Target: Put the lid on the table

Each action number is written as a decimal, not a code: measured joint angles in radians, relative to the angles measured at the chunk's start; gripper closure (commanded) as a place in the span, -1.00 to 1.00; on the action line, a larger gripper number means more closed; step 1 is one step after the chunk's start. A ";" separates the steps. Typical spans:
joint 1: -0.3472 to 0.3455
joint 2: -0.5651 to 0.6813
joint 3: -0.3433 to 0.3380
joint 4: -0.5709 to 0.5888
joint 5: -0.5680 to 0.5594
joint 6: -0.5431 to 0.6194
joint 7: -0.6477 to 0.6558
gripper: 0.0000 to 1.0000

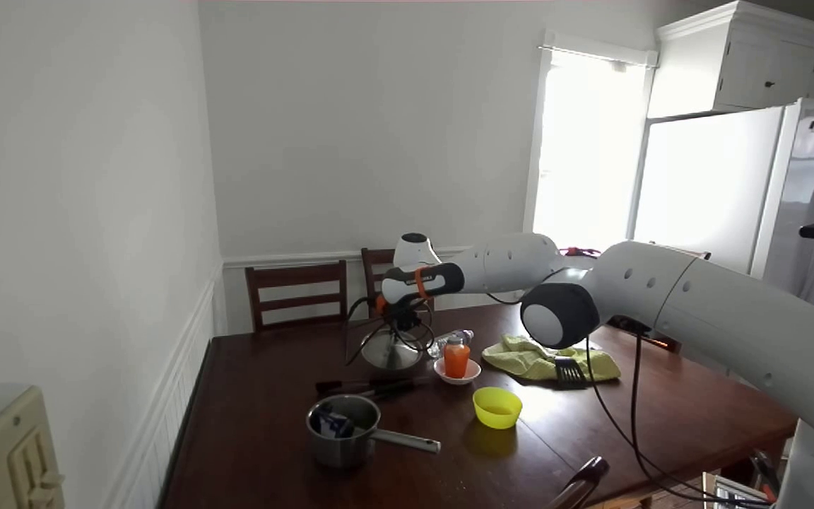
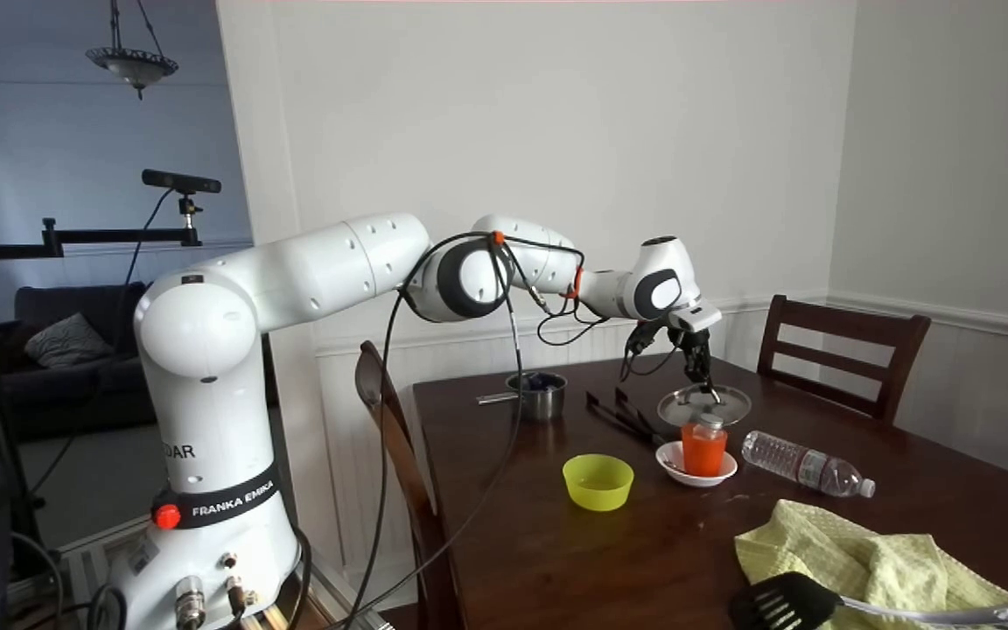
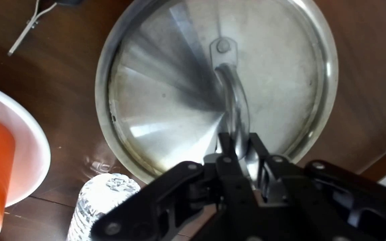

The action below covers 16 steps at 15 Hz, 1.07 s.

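Note:
The lid [image 3: 166, 100] is round, silvery metal with an arched metal handle [image 3: 235, 97]. It also shows in both exterior views [image 1: 384, 353] [image 2: 681, 413], roughly level at the far part of the dark brown table [image 1: 258, 417]. I cannot tell whether its rim touches the table [image 2: 539, 542]. My gripper [image 3: 238, 136] points down over the lid, its two black fingertips close on both sides of the handle, shut on it. The gripper also shows in both exterior views [image 1: 400, 329] [image 2: 710, 389]. The handle's near end is hidden by the fingers.
Beside the lid stand a white bowl [image 2: 677, 472] with an orange container [image 2: 703, 451] and a lying water bottle [image 2: 797, 464]. Black tongs [image 2: 631, 418], a saucepan [image 1: 340, 449], a yellow bowl [image 1: 497, 416], a towel [image 1: 527, 362] and a black spatula [image 1: 569, 371] lie around. Chairs [image 2: 854, 359] surround the table.

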 measured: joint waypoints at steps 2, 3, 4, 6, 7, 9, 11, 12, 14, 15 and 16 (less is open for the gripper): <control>0.001 0.010 -0.006 0.005 0.000 -0.013 0.016 0.93; 0.002 0.016 -0.008 0.006 0.000 -0.019 0.020 0.93; 0.003 0.023 -0.010 0.007 0.000 -0.021 0.023 0.93; 0.006 0.037 -0.012 0.011 0.000 -0.021 0.026 0.93; 0.008 0.045 -0.013 0.016 0.000 -0.022 0.026 0.93; 0.013 0.049 -0.013 0.024 0.000 -0.035 0.017 0.93; 0.019 0.049 -0.011 0.031 0.000 -0.064 0.003 0.17; 0.021 0.049 -0.011 0.035 0.000 -0.084 0.002 0.06; 0.023 0.049 -0.011 0.044 0.000 -0.136 0.002 -0.23; 0.022 0.049 -0.011 0.048 0.000 -0.158 0.002 -0.35; 0.020 0.049 -0.011 0.051 0.000 -0.176 0.002 -0.51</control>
